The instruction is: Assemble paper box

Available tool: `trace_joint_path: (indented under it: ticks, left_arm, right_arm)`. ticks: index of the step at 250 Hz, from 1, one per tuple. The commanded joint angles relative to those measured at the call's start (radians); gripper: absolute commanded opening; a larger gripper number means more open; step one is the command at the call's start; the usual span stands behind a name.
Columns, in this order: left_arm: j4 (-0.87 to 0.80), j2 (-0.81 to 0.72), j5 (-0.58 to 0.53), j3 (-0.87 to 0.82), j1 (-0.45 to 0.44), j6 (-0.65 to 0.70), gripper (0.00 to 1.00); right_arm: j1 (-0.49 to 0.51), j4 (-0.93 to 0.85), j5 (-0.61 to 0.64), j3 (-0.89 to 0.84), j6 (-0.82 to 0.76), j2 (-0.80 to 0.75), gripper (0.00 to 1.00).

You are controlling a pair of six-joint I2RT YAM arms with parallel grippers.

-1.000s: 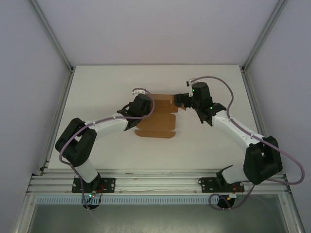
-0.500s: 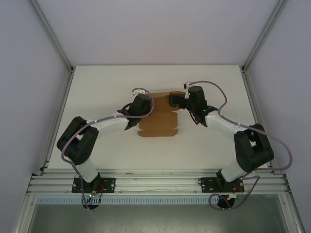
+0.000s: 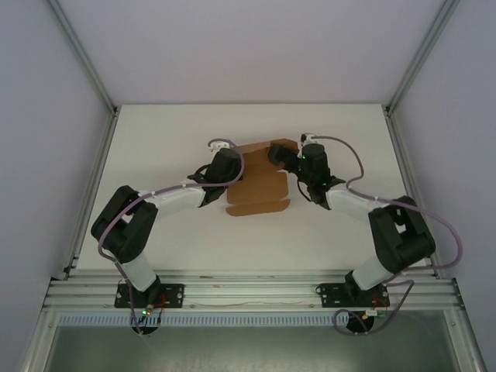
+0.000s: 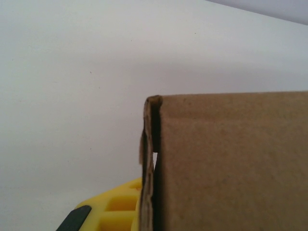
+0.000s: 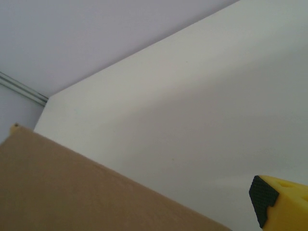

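**Shifting the paper box toward the right jaws**

The paper box [image 3: 260, 182] is lying on the white worktop [image 3: 155, 139] between the two sets of jaws, and it is sitting farther from the arm bases and more toward the right jaws than it was a second ago. Its near edge is also running at a slight slant now, where it was lying almost square before. The left jaws are pressed together at the box's left side. In the left wrist view a doubled cardboard edge [image 4: 153, 159] is standing right in front of them, with one yellow finger [image 4: 118, 207] showing beneath it, so they appear to be pinching that folded wall (the contact itself is hidden behind the cardboard).

The right arm [image 3: 349, 203] is folding in: its elbow is sitting closer to the box than a second ago, and its wrist is hanging over the box's far right corner instead of beside the flap there. The right jaws are spread wide and holding nothing. In the right wrist view a brown panel [image 5: 72, 187] is lying below and to their left, and one yellow finger [image 5: 284, 202] is standing clear of it.

For the task this is probably meaning that the left jaws are steadying one wall while the right jaws are lining up on the far right flap. The box is not yet closed.
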Motion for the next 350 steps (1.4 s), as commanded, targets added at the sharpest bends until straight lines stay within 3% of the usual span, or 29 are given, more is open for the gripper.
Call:
trace_joint_path:
  ticks: [1,40,82,176,243,308,334,350]
  left_arm:
    - [0.009,-0.043,-0.034,0.021,0.013,-0.025,0.0]
    - [0.032,-0.067,-0.027,0.008,0.03,-0.021,0.0]
    - [0.038,-0.082,-0.032,0.007,0.032,0.008,0.0]
    - [0.05,-0.094,-0.01,-0.019,0.032,0.019,0.0]
    - [0.082,-0.086,0.008,-0.03,0.032,-0.006,0.0]
    - [0.114,-0.089,0.017,-0.042,0.031,-0.013,0.0]
    - [0.13,-0.093,0.024,-0.051,0.031,-0.019,0.0]
    - [0.144,-0.094,0.031,-0.057,0.03,-0.018,0.0]
  right_arm:
    - [0.001,-0.11,0.135,-0.05,-0.079,-0.135,1.0]
    - [-0.004,-0.267,0.227,-0.098,-0.144,-0.256,1.0]
    - [-0.007,-0.394,0.251,-0.066,-0.162,-0.251,1.0]
    - [-0.019,-0.225,0.301,-0.029,-0.128,-0.152,1.0]
    - [-0.019,-0.117,0.002,-0.003,-0.128,-0.084,1.0]
    - [-0.02,-0.073,-0.185,0.049,-0.061,0.007,0.98]
    - [-0.02,-0.069,-0.235,0.07,-0.023,0.035,0.92]
    - [-0.019,-0.052,-0.277,0.076,0.008,0.048,0.8]
